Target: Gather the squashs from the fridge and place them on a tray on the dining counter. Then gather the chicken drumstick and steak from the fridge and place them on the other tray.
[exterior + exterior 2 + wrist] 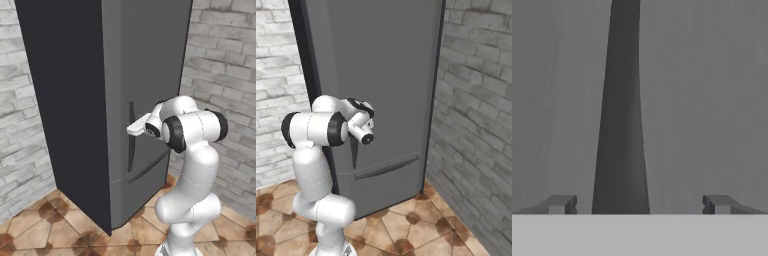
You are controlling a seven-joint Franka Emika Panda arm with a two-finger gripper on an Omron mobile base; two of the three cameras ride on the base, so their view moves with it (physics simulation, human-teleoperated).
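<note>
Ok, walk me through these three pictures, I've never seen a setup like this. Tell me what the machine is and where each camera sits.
The white jointed thing is a robot arm on a drivable base, in a rendered kitchen. Two cameras ride on the base, behind the arm to its left and right; both show the tall dark grey fridge, its door shut. The third camera sits on the hand and looks along the gripper. Its two dark finger tips stand wide apart, either side of the fridge's vertical door handle. It holds nothing. The floor is brown tile and the walls grey brick.
</note>
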